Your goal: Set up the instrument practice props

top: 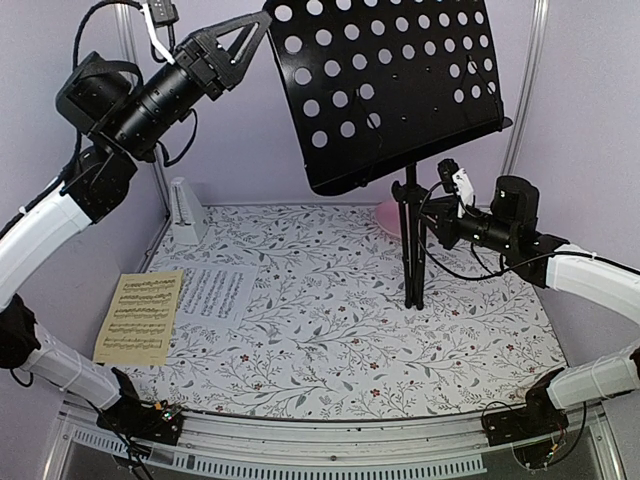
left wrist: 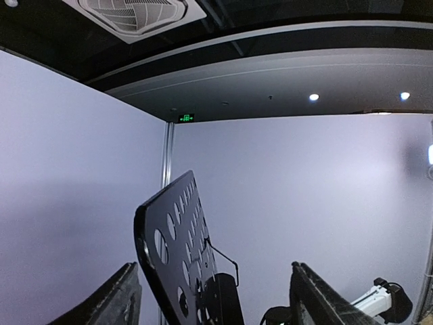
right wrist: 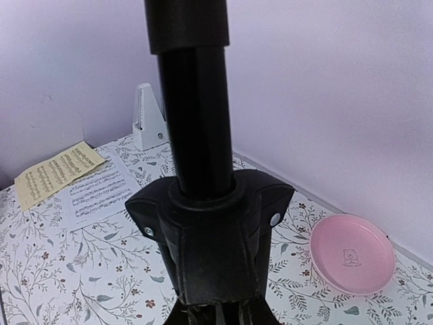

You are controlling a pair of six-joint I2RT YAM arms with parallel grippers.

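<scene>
The black perforated music stand [top: 385, 85] stands upright at the back right of the table, its desk tilted. My right gripper [top: 432, 228] is shut on its pole [right wrist: 196, 101], just below the leg collar [right wrist: 210, 230]; the fingers themselves are hidden in the right wrist view. My left gripper [top: 262, 22] is open at the desk's upper left corner. The desk's edge [left wrist: 152, 257] sits between the fingers [left wrist: 118, 298] without touching them. A yellowish sheet [top: 140, 316] and a white sheet [top: 215, 293] lie flat at the left. The pale metronome [top: 187, 212] stands in the back left corner.
A pink round plate [right wrist: 352, 254] lies by the back wall, partly hidden behind the pole in the top view. The floral tablecloth [top: 320, 340] covers the table. Purple walls and metal frame posts [top: 140, 90] close in the back and sides.
</scene>
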